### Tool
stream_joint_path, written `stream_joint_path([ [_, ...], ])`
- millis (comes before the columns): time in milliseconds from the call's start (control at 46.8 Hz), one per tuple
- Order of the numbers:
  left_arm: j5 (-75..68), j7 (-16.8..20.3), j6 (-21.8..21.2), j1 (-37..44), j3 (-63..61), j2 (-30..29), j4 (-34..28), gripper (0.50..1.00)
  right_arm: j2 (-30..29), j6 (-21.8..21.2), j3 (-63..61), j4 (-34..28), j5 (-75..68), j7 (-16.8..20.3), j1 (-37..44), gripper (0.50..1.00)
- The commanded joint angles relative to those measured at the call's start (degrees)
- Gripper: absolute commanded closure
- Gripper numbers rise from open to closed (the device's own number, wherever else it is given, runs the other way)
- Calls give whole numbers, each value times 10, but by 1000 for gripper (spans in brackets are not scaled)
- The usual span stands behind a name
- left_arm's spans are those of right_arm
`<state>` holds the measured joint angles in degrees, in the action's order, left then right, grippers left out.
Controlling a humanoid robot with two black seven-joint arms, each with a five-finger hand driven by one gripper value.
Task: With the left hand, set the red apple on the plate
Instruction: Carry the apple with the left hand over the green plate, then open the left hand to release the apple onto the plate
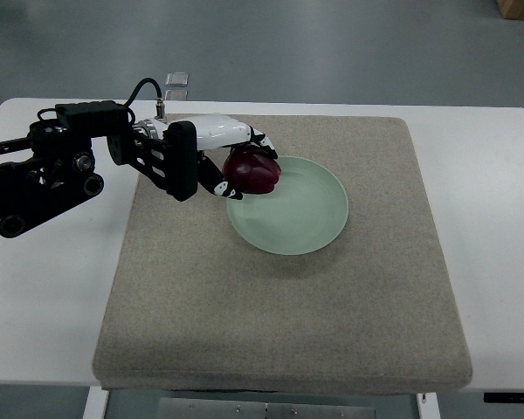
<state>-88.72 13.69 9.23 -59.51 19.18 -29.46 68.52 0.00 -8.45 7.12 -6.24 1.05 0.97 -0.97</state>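
Left hand (231, 161) grasping red apple (252, 171), over left rim of green plate (307, 218), on beige mat (279, 332), white table (489, 218)

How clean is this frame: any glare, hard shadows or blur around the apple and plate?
Top view: even, soft lighting; the robot hand casts only a faint shadow on the mat. The red apple shows a small dull highlight, and the plate has no strong glare. Focus is sharp throughout, with no motion blur visible.
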Motion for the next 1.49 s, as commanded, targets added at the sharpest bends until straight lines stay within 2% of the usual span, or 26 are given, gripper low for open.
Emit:
stream_joint_path([
  [0, 0, 0, 0, 3, -4, 14, -4, 1000, 0, 0, 0, 0, 0, 0, 0, 536],
  [235, 1, 0, -1, 5, -4, 52, -42, 1000, 0, 0, 0, 0, 0, 0, 0, 536],
  [790, 5, 1, -4, 14, -20, 77, -59, 988, 0, 0, 0, 0, 0, 0, 0, 536],
  [811, 6, 1, -4, 14, -20, 77, -59, 975, 0, -1, 0, 0, 0, 0, 0, 536],
  [833, 6, 1, -4, 14, -20, 77, -59, 939, 0, -1, 0, 0, 0, 0, 0, 536],
  [897, 7, 1, -4, 14, -20, 77, -59, 770, 0, 0, 0, 0, 0, 0, 0, 536],
  [918, 7, 1, -4, 14, -20, 77, -59, 727, 0, 0, 0, 0, 0, 0, 0, 536],
  [1004, 8, 1, -4, 15, -21, 77, -59, 620, 0, 0, 0, 0, 0, 0, 0, 536],
  [1046, 8, 1, -3, 15, -21, 77, -59, 581, 0, 0, 0, 0, 0, 0, 0, 538],
  [1132, 8, 1, -1, 15, -23, 77, -59, 538, 0, 0, 0, 0, 0, 0, 0, 536],
  [1196, 8, 0, -1, 15, -23, 77, -58, 534, 0, 0, 0, 0, 0, 0, 0, 536],
  [1260, 9, 0, -1, 13, -23, 77, -51, 506, 0, 0, 0, 0, 0, 0, 0, 536],
  [1473, 30, 0, -1, 4, -20, 58, -49, 501, 0, 0, 0, 0, 0, 0, 0, 536],
])
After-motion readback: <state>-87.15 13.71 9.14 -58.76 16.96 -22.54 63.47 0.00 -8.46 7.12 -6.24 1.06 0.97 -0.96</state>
